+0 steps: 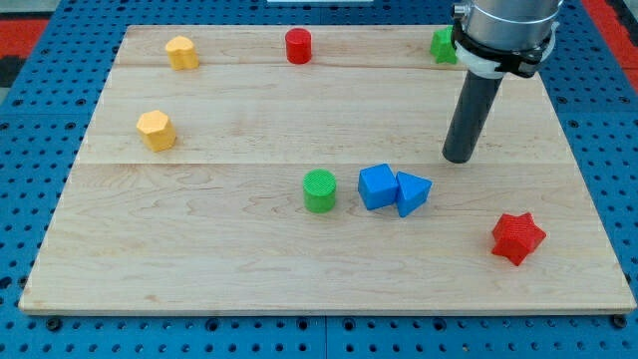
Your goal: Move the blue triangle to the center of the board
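Observation:
The blue triangle [413, 191] lies just right of the board's middle, touching a blue cube [378, 186] on its left. My tip [459, 158] rests on the board above and to the right of the triangle, a short gap away and not touching it. The rod rises from the tip toward the view's top right.
A green cylinder [319, 190] stands left of the blue cube. A red star [517, 237] lies at the lower right. A red cylinder [298, 46], two yellow blocks [181, 52] [157, 131] and a partly hidden green block [443, 45] sit toward the top and left. The wooden board [199, 249] ends at blue pegboard.

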### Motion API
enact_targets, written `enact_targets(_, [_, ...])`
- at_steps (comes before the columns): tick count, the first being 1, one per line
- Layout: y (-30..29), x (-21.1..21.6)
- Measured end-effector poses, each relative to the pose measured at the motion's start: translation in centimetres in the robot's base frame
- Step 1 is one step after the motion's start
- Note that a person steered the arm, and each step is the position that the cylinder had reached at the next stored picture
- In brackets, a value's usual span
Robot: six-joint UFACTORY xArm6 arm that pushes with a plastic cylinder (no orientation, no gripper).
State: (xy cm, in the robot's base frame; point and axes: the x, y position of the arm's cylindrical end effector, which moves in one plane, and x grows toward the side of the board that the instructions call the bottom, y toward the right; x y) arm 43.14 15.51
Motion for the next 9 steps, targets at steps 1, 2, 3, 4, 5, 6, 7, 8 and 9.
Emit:
enact_targets(1, [0.0, -1.1])
enact_targets(2, [0.0, -2.0])
enact_targets(3, [0.0, -2.1])
enact_targets(4, [0.5, -2.0])
enact_targets(5, [0.7, -1.4])
enact_targets(6, [0.8, -1.4])
enact_targets(7, [1.2, -1.3])
enact_targets(8, [1.8, -1.0])
enact_targets(9, [1.1, 2.0])
